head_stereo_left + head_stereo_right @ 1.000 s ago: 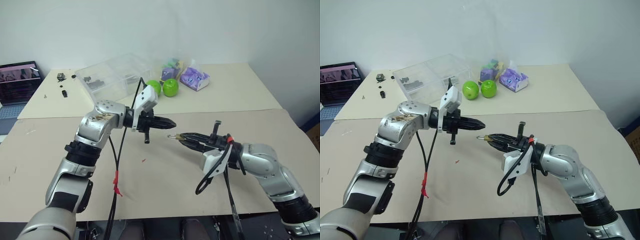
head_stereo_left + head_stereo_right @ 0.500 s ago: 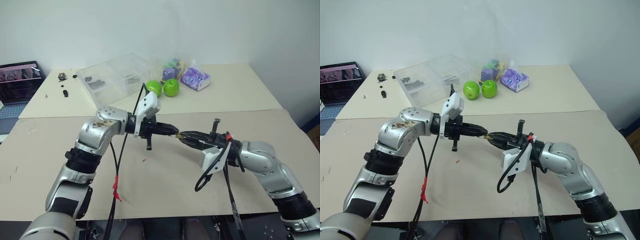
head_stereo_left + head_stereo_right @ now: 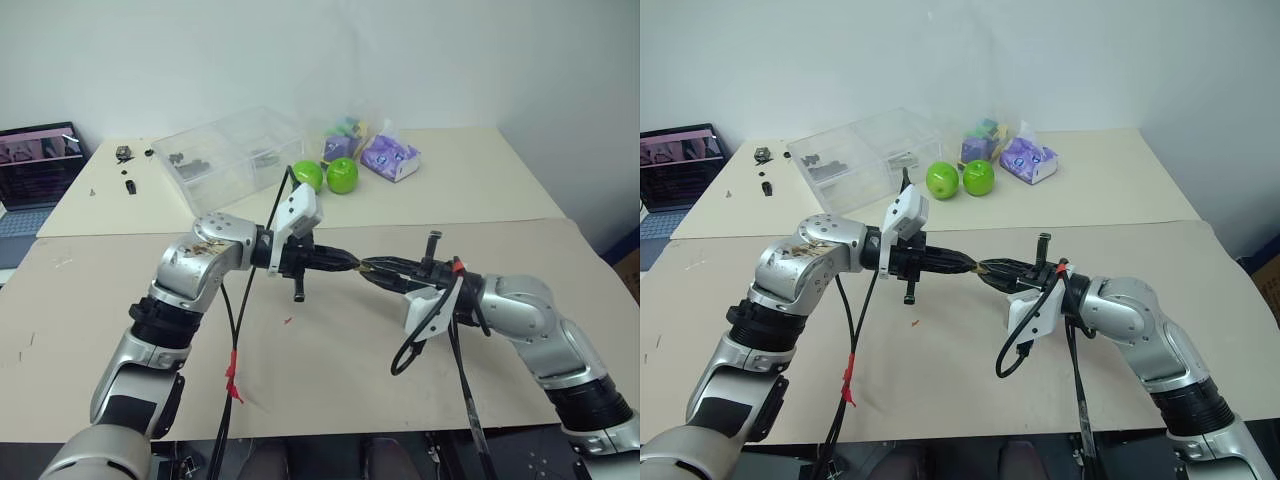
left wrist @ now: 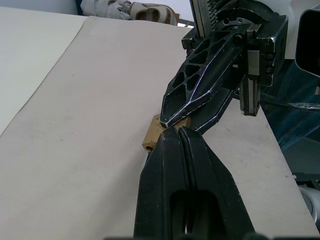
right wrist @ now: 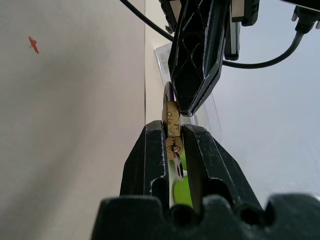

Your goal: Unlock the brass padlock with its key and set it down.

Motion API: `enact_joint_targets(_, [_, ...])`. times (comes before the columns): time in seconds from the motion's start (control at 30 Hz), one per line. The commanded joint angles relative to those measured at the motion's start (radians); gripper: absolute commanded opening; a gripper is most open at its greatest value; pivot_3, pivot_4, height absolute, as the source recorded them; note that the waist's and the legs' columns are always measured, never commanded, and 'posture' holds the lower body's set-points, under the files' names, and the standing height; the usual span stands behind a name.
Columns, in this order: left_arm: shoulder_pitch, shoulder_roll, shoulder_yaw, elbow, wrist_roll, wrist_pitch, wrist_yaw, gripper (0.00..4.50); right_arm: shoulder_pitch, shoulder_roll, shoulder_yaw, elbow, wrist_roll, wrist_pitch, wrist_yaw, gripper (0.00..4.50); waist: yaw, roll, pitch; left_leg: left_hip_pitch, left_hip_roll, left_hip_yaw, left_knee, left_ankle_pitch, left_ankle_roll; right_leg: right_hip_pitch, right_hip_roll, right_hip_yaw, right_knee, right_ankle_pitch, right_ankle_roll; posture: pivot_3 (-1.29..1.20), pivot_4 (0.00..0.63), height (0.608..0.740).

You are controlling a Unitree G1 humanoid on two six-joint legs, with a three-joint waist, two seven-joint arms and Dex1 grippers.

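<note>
Both grippers meet tip to tip in the air above the beige table [image 3: 330, 370]. My right gripper [image 5: 172, 129] is shut on the brass padlock [image 5: 172, 120], a small golden block clamped between its fingertips, also seen at the padlock [image 4: 151, 137]. A thin silvery piece, apparently the key [image 5: 177, 169], sticks out of the padlock's end between the right fingers. My left gripper [image 4: 177, 130] is shut, and its tips touch the padlock's other end by the dark shackle [image 5: 166, 95]. Whether they pinch the shackle I cannot tell. In the head views the padlock [image 3: 360, 267] is a speck between the two tips.
Two green apples [image 3: 307, 176] [image 3: 342, 176] lie at the back of the table, beside a clear plastic box [image 3: 230, 150] and a purple bag [image 3: 390, 157]. A laptop [image 3: 35, 160] stands far left. A tiny red scrap [image 3: 287, 321] lies below the grippers.
A second ago the two grippers hung apart with a gap between their tips. The left gripper has since swung toward the right one, and its tips now touch the padlock.
</note>
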Motion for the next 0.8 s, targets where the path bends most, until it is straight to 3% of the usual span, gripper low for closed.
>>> enact_joint_targets(0.03, [-0.020, 0.007, 0.004, 0.004, -0.006, -0.007, -0.001, 0.05, -0.004, -0.005, -0.035, -0.083, 0.045, -0.001, 0.000, 0.13, 0.000, 0.000, 0.000, 0.000, 0.000, 0.000, 0.000, 0.000, 0.000, 0.000, 0.000, 0.000, 0.000, 0.000, 0.000, 0.00, 0.150, 0.740])
enact_joint_targets(0.8, [-0.019, 0.008, 0.008, 0.015, -0.006, -0.012, -0.004, 0.05, 0.004, -0.056, -0.077, 0.025, 0.032, -0.089, -0.017, 0.13, -0.001, 0.000, 0.000, 0.000, 0.000, 0.000, 0.000, 0.000, 0.000, 0.000, 0.000, 0.000, 0.000, 0.000, 0.000, 0.00, 0.150, 0.740])
